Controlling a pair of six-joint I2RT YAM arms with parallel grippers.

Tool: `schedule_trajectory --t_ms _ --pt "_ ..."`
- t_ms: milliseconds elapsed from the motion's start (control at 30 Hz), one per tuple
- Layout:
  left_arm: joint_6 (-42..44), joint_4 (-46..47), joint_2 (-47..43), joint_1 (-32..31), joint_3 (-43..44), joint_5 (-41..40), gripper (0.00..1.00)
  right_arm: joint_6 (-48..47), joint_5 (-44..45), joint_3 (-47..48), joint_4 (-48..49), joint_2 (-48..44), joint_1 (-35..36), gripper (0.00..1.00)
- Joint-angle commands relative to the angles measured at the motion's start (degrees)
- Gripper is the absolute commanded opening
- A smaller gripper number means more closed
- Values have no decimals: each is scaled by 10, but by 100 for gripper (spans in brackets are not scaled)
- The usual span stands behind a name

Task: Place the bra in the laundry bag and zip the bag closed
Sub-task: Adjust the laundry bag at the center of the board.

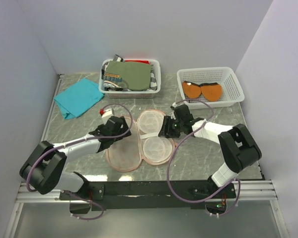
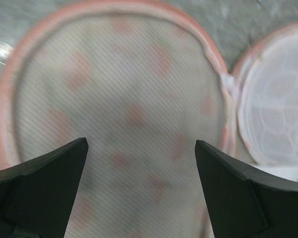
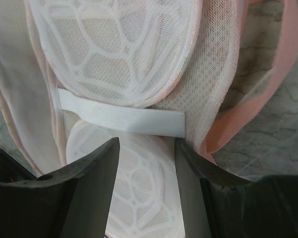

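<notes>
Standing behind the rig and taking stock, item by item.

Top view: the laundry bag [image 1: 124,157] lies opened flat mid-table, with its printed lid to the left and its white mesh cups to the right. The bra [image 1: 202,90] sits in the white basket [image 1: 237,85] at far right, well apart from the bag and not yet fetched. Over the lid hangs the left gripper [image 1: 111,130]. Over the mesh cups is the right gripper [image 1: 168,128].

Left wrist view: the left gripper [image 2: 141,163] is spread wide and empty above the dotted lid.

Right wrist view: the right gripper [image 3: 146,148] is partly spread, with nothing visibly pinched. A white elastic strap [image 3: 121,118] lies just ahead of its fingertips.

Handling note (judgement only): lift the right gripper straight up so the strap is not snagged. Send it to the basket, since it is the nearer arm, and pinch the bra at the bridge between the cups. Let the left gripper pin the lid flat.
</notes>
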Motion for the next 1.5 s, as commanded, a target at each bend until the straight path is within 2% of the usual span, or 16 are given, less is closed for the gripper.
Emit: schedule_trajectory --t_ms 0,700,800,967,1033,1067,1100,1167,1233,1267,1300,1333,1367,1467 --pt "30 28 -1 54 0 15 96 0 -33 8 20 18 4 56" --pt "86 78 66 152 34 52 96 25 -7 63 0 49 81 58" --pt "94 87 47 153 25 62 96 24 16 64 -8 35 82 58" --pt "109 57 -12 152 36 85 96 -27 124 82 -57 -78 72 58" --pt "109 51 -66 152 32 81 96 -41 161 99 -74 -137 48 58" --pt "107 41 -85 152 31 79 96 -40 207 107 -90 -156 35 63" --pt "108 35 -102 152 37 81 96 -37 239 113 -96 -174 26 72" --pt "107 29 -148 152 41 86 96 -27 281 116 -84 -221 -22 85" --pt "112 34 -178 152 45 112 96 -10 293 130 -68 -238 -70 87" --pt "113 41 -184 152 45 127 96 -1 297 139 -66 -234 -114 88" --pt "131 62 -187 152 47 148 96 5 302 150 -65 -226 -133 96" --pt "138 57 -175 153 57 200 96 16 308 181 -66 -194 -148 96" --pt "145 43 -162 158 72 219 96 20 312 199 -73 -173 -178 99" --pt "153 -16 -111 161 130 270 96 32 321 285 -90 -76 -213 100"
